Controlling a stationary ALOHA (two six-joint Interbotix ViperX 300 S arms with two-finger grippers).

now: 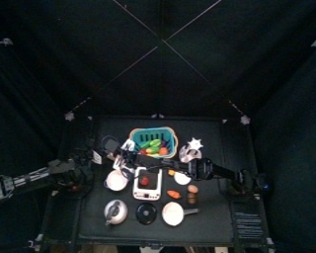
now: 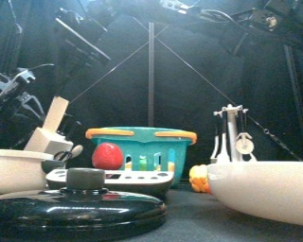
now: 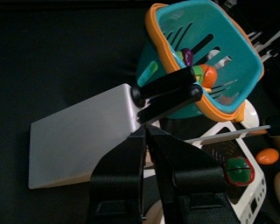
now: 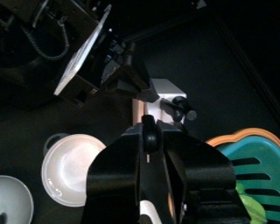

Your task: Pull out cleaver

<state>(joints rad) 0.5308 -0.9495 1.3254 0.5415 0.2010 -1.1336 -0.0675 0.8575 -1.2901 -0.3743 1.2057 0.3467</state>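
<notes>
The knife block has a broad silver side and black handles sticking out. My left gripper is partly open at the block beside the teal basket. The right wrist view looks across at the left gripper at the white knife block. My right gripper hangs near that block with its jaws partly open, and I see a black handle between them. In the top view the left gripper is at the table's left and the right gripper is beside the basket.
A black pot lid and a large white bowl stand at the front edge. The basket holds a red fruit and toy vegetables. A white plate lies near the block. A utensil stand rises at the right.
</notes>
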